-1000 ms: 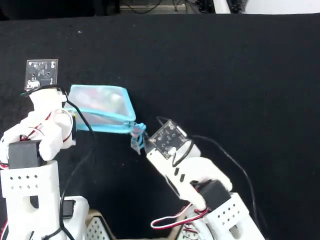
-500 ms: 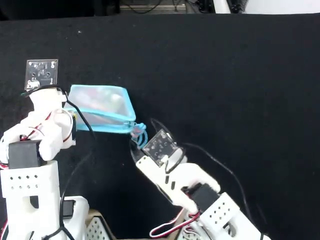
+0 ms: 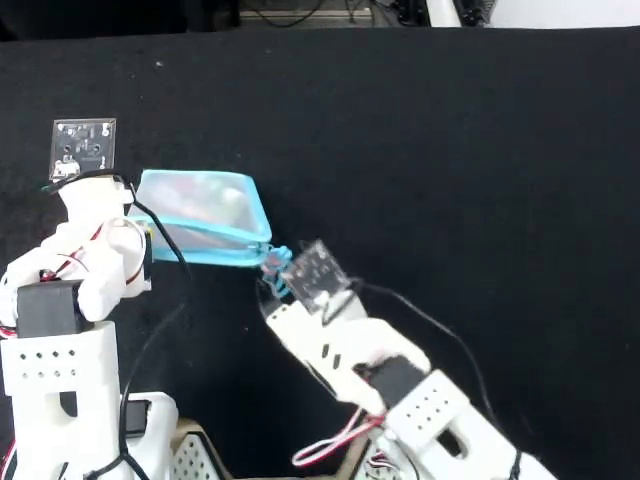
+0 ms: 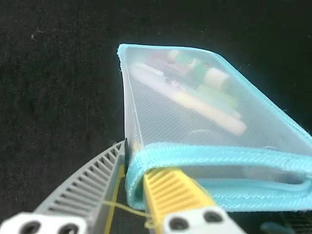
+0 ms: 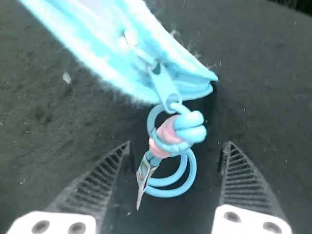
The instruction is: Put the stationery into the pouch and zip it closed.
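A translucent pouch [image 3: 200, 215] with light blue trim lies on the black table, with pens and other stationery [image 4: 204, 97] showing through its wall. My left gripper [image 4: 135, 163] is shut on the pouch's [image 4: 195, 131] end corner, grey finger [image 4: 92, 195] on one side and yellow finger [image 4: 170, 192] on the other; from above it [image 3: 145, 235] sits at the pouch's left end. At the opposite end the zip slider [image 5: 163, 85] carries a blue cord loop with a pink bead [image 5: 170, 141]. My right gripper [image 5: 176, 146] is open and the cord lies between its fingers, untouched. In the high view it [image 3: 272, 283] is just off the pouch's right corner.
Black cloth [image 3: 450, 150] covers the table, with open room to the right and behind the pouch. Both arm bases [image 3: 60, 400] stand at the front edge. Cables [image 3: 300, 12] run past the back edge.
My right arm has swung left and closer to the pouch's right corner, bringing its open fingers around the zip cord. The pouch and left arm have stayed put.
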`<state>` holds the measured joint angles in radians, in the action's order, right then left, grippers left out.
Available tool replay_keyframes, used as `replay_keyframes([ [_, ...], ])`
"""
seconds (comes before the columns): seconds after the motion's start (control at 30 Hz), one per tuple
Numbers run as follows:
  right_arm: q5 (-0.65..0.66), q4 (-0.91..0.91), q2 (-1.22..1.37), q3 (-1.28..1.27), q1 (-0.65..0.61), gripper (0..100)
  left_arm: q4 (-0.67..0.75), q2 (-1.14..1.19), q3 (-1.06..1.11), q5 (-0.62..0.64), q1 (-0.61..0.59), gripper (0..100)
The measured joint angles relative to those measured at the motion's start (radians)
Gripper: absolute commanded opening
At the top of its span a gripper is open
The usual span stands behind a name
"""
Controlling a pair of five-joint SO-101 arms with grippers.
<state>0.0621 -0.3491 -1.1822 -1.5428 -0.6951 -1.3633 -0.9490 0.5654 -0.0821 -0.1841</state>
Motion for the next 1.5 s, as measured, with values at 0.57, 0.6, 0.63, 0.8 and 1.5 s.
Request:
replay_keyframes([
  [0.57, 0.066, -0.213, 0.110, 0.233, 0.229, 1.4, 0.000, 0.000, 0.000, 0.000, 0.002, 3],
  [0.6, 0.069, -0.269, 0.089, 0.252, 0.230, 1.4, 0.000, 0.000, 0.000, 0.000, 0.002, 3],
  [0.63, 0.075, -0.324, 0.069, 0.267, 0.230, 1.4, 0.000, 0.000, 0.000, 0.000, 0.002, 3],
  [0.8, 0.239, -0.500, 0.048, 0.296, 0.230, 1.1, 0.000, 0.000, 0.000, 0.000, 0.003, 3],
  [1.5, 0.284, -0.658, -0.465, 0.313, 0.324, 1.1, 0.000, 0.000, 0.000, 0.000, 0.003, 3],
])
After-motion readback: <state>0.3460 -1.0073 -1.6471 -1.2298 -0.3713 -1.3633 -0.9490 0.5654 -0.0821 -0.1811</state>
